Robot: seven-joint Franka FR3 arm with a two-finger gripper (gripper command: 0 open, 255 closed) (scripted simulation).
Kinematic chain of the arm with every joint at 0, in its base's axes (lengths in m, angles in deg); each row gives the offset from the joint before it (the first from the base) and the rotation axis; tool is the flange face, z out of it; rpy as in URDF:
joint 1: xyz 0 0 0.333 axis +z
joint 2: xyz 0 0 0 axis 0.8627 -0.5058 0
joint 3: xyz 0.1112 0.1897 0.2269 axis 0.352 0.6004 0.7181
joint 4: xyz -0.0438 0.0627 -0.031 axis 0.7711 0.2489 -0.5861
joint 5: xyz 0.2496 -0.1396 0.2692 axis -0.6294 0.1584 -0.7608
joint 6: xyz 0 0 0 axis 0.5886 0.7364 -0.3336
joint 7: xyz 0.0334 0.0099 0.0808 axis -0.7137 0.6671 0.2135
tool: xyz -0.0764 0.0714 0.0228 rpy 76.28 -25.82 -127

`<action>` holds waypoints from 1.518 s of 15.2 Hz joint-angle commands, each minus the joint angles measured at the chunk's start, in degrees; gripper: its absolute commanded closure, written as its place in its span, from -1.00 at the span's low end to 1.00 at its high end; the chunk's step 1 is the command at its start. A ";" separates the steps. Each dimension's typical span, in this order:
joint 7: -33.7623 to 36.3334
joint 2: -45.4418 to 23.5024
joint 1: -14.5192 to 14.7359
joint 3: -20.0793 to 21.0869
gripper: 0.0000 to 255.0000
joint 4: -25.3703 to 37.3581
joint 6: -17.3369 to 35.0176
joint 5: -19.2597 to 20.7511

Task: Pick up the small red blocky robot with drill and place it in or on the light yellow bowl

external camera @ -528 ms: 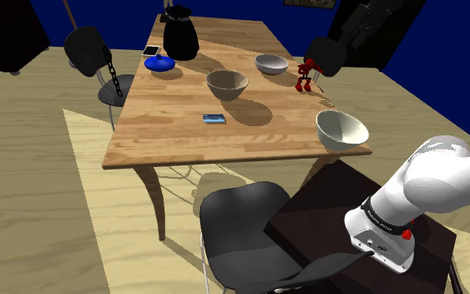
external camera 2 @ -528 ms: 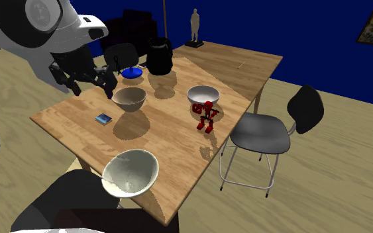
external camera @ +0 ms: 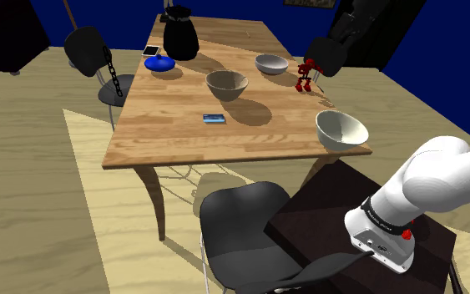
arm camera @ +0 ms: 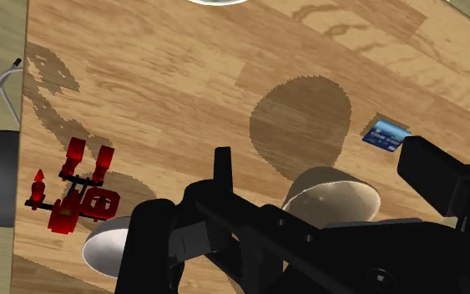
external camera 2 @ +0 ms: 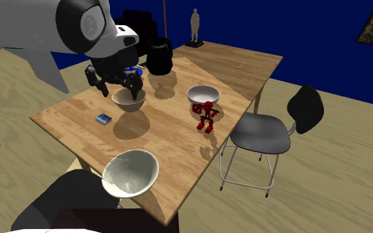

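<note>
Moved the black two-finger gripper (external camera 2: 117,85) high over the table, nearer the small red blocky robot (external camera 2: 207,116); jaws apart, empty; grasping not yet begun.

The small red blocky robot (external camera: 305,75) stands upright on the wooden table (external camera: 174,134), close to the long edge at the shoulder view's right and toward the far half. It is bright red with dark joints, a boxy torso, legs set apart and arms held out. In the wrist view (arm camera: 78,188) one arm ends in a pointed, drill-like cone. The pale cream bowl (external camera: 341,132) sits upright and empty at the near corner along that same edge, its rim wide and its inside lighter than its shaded outer wall. In the second exterior view the bowl (external camera 2: 130,173) is nearest and the robot (external camera 2: 207,116) is well apart, farther along the table.
</note>
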 commanded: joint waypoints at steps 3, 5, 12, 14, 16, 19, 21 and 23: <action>-3.33 -6.08 -0.92 -3.80 -1.00 1.83 3.33 1.28; -4.87 -9.41 -1.23 -5.57 -1.00 3.17 4.86 1.58; -10.71 -22.16 -2.10 -11.68 -1.00 9.73 9.32 0.78; -12.57 -26.12 -2.39 -13.34 -1.00 12.14 10.27 -0.07; -14.52 -30.23 -2.79 -14.91 -1.00 14.81 11.03 -1.24; -17.58 -36.68 -3.72 -16.97 -1.00 19.31 11.79 -3.53; -19.66 -41.15 -4.62 -18.11 -1.00 22.67 11.99 -5.36; -21.68 -45.73 -5.84 -18.95 -1.00 26.35 11.93 -7.35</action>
